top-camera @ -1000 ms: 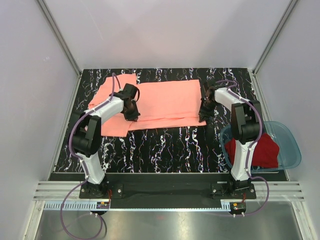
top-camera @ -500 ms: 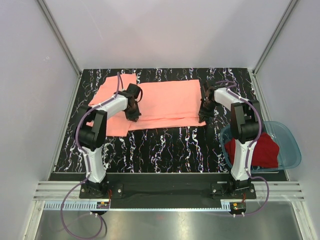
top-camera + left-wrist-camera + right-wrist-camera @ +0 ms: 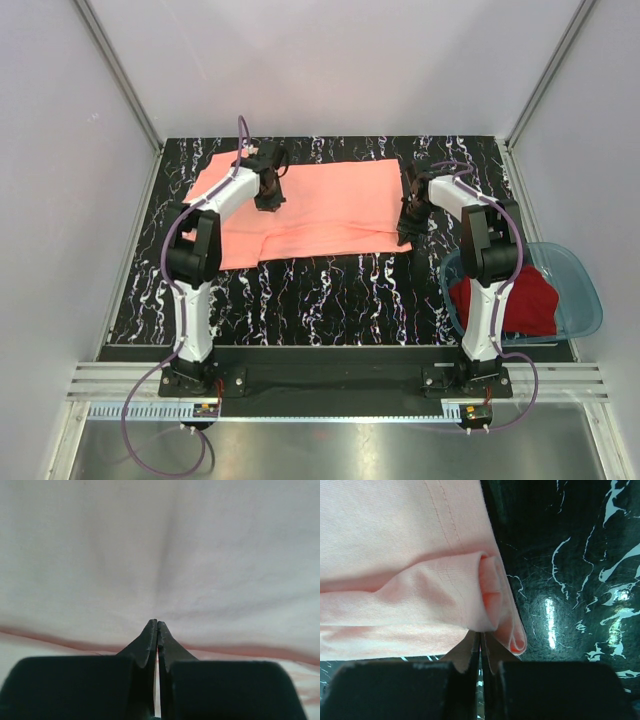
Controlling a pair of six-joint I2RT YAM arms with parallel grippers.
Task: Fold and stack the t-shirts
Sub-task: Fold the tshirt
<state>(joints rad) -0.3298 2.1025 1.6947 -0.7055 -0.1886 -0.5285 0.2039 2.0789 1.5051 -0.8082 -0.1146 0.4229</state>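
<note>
Nearest of the task's things, the dark red t-shirt (image 3: pixel 525 300) lies bunched inside the translucent blue basin (image 3: pixel 578 268), which sits at the near right corner of the black, white-veined table (image 3: pixel 330 290). Just left of the basin and a little beyond it, the right tool (image 3: pixel 404 234) points down at the near right corner of the salmon-pink t-shirt (image 3: pixel 330 205). In the right wrist view its fingers (image 3: pixel 462 655) stand pressed together. The folded, rolled-over corner of the pink cloth runs in between their tips, so this tool is pinched tight on that shirt. Bare table shows on the basin's side of the corner. The salmon-pink t-shirt itself is spread flat on the table, left of the basin and farther back, well apart from the dark red one. A fold doubles its near edge. Farthest from the basin, over the left part of that shirt and toward its far edge, the left tool (image 3: pixel 268 200) hangs tip-down. The left wrist view is filled with pale pink cloth. The fingers (image 3: pixel 145 647) there are closed to a thin line, and their tips meet the cloth with creases running away from them, gripping the shirt
</note>
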